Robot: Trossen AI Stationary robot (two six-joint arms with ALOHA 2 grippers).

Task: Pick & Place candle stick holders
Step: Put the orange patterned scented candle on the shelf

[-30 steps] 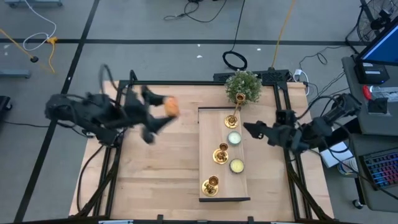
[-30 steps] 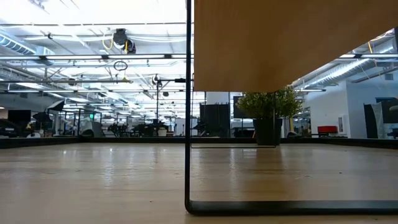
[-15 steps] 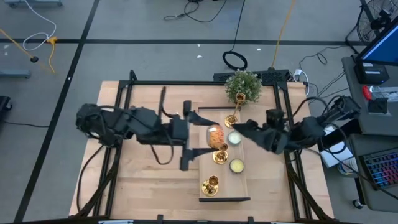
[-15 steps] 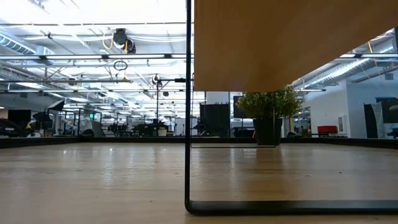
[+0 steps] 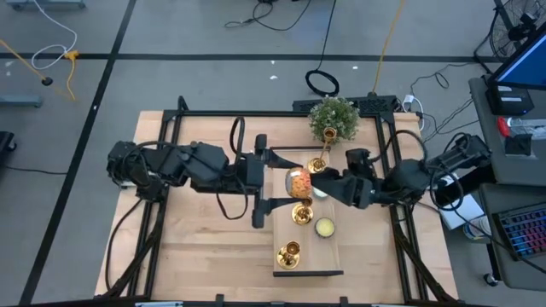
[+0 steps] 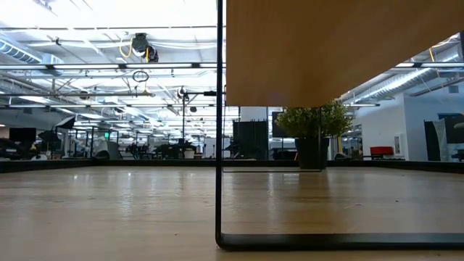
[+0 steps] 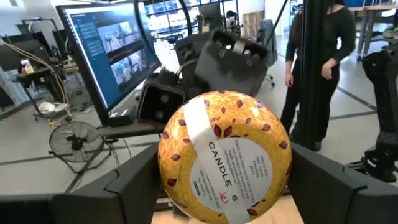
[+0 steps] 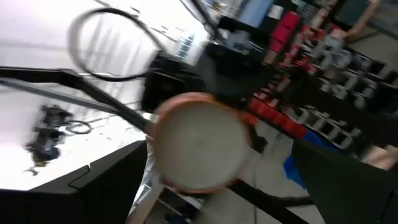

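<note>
My left gripper (image 5: 288, 181) reaches in from the table's left and is shut on a round yellow-orange candle tin (image 5: 297, 181) above a wooden riser (image 5: 328, 256). The tin's labelled face fills the left wrist view (image 7: 224, 165). My right gripper (image 5: 319, 181) is open and comes in from the right. Its fingers stand on either side of the tin's other flat face (image 8: 198, 148). Three gold candle stick holders stand on their round bases on the riser: one far (image 5: 318, 164), one in the middle (image 5: 301, 213), one near (image 5: 288, 254). My left gripper pinches the tin's round side wall (image 7: 164, 163) between its two fingers, one on each side. The fingers lie level and come from the table's left. The tin is lifted clear above the riser, on edge, its labelled face toward the left wrist. My right gripper: I cannot tell whether its fingers touch the tin.
A green bushy plant (image 5: 333, 118) stands at the riser's far end. A pale tealight disc (image 5: 325, 227) lies on the riser, and another (image 5: 322, 191) is partly under my right gripper. The low view shows the riser's underside (image 6: 341, 51) and its black frame leg (image 6: 219, 145).
My left gripper has swung from the table's far left toward the right with the tin, which now hangs over the riser. My right gripper has moved toward the table's left, up to the tin.
</note>
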